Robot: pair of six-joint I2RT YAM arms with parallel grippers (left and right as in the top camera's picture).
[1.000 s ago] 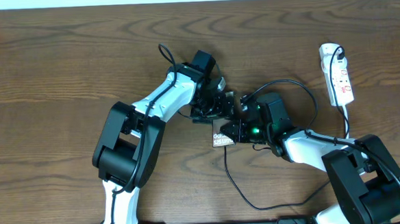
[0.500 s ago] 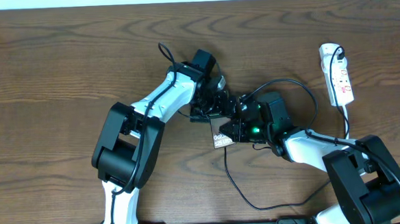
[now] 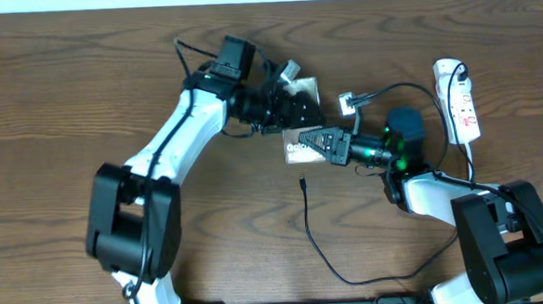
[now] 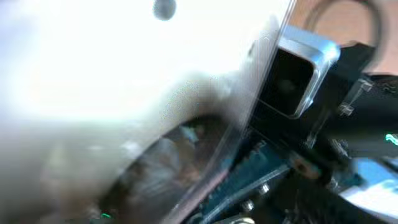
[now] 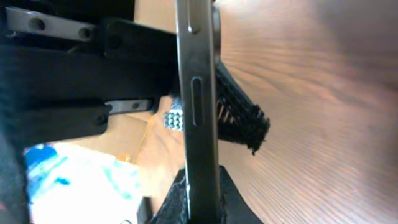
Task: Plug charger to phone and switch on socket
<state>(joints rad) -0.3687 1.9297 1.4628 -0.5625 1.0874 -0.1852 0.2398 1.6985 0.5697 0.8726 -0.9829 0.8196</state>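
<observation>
The phone (image 3: 301,150), a dark slab with white lettering, is held off the table by my right gripper. My left gripper (image 3: 288,105) is wide open. My right gripper (image 3: 325,142) is shut on its near edge. In the right wrist view the phone (image 5: 199,106) stands edge-on between my jaws (image 5: 200,196), with the left gripper's fingers (image 5: 239,118) on both sides of it. The charger's plug tip (image 3: 303,181) lies free on the table below the phone, and its thin cable (image 3: 325,256) loops toward the front. The left wrist view is blurred glare.
The white socket strip (image 3: 457,100) with red markings lies at the far right, with a black plug in its top end and a cord trailing down. The phone's face fills most of the left wrist view. The wooden table (image 3: 82,97) lies all around.
Both grippers and the phone have moved up the table, and the left arm has swung up and left. The charger tip, earlier by the right gripper, now lies loose on the table.
</observation>
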